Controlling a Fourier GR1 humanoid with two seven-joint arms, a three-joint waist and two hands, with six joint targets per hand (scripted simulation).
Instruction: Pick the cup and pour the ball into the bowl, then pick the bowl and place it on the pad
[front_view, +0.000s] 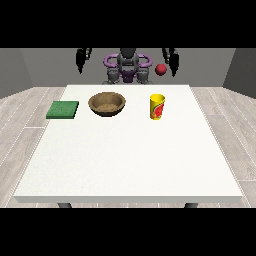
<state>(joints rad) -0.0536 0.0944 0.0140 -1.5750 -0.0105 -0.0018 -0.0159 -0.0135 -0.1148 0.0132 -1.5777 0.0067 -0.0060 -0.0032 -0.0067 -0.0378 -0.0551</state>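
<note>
Wood-brown bowl (107, 104), round and shallow, sits on the white desk (130, 160) between a flat green square pad (63, 109) and an upright yellow cup (157, 106). A red ball (160, 69) hangs above the cup, beside the hand at the view's right (172, 60). The hand at the view's left (81, 58) is raised too; I cannot tell how either hand's fingers lie.

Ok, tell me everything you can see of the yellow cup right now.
The yellow cup with a red and green mark on its side stands upright on the white table, toward the view's right half. It looks like a smooth, slightly tapered tumbler with an open top; part of its yellow inside can be seen. It stands apart from the brown wooden bowl, which is to its left in the view. No hand touches it. A red ball shows above and behind it, next to the hand at the view's right.
</note>
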